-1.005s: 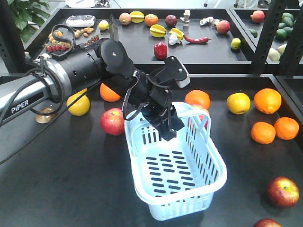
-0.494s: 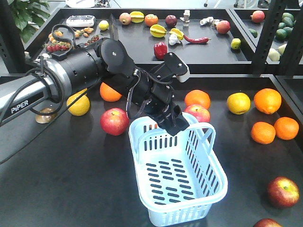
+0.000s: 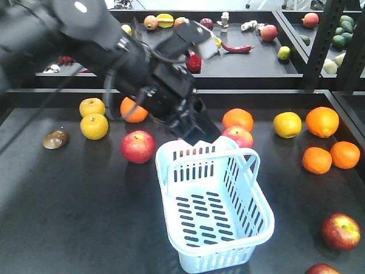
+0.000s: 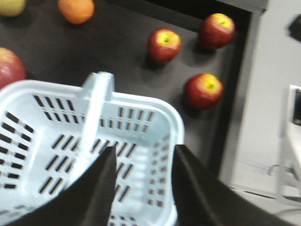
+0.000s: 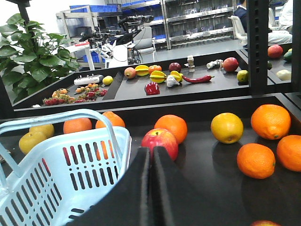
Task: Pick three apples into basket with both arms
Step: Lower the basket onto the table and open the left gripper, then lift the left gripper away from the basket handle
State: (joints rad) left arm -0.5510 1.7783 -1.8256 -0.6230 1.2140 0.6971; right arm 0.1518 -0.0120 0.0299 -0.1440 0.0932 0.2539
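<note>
The pale blue basket (image 3: pixel 194 166) stands at mid-table with nothing inside it. My left gripper (image 3: pixel 197 132) hovers over its far rim; in the left wrist view it (image 4: pixel 146 149) is open and holds nothing above the basket (image 4: pixel 155 106). Red apples lie left of the basket (image 3: pixel 138 146), behind it (image 3: pixel 239 137) and at the front right (image 3: pixel 341 231). The left wrist view shows three apples (image 4: pixel 164 44) (image 4: pixel 216 30) (image 4: pixel 203 90) past the basket. My right gripper (image 5: pixel 151 151) is shut and empty beside the basket (image 5: pixel 70 165), with an apple (image 5: pixel 160 140) just beyond its tips.
Oranges (image 3: pixel 322 121) (image 3: pixel 317 160) (image 3: pixel 345 154) and a yellow fruit (image 3: pixel 287 124) lie at the right. Two yellow pears (image 3: pixel 94 126) and an orange (image 3: pixel 132 111) sit at the left. A raised shelf (image 3: pixel 251 63) with assorted fruit runs along the back.
My left arm has lifted up and toward the camera, its gripper drawing out of the basket to above the far rim. The basket shifted slightly forward a second ago, then stayed put.
</note>
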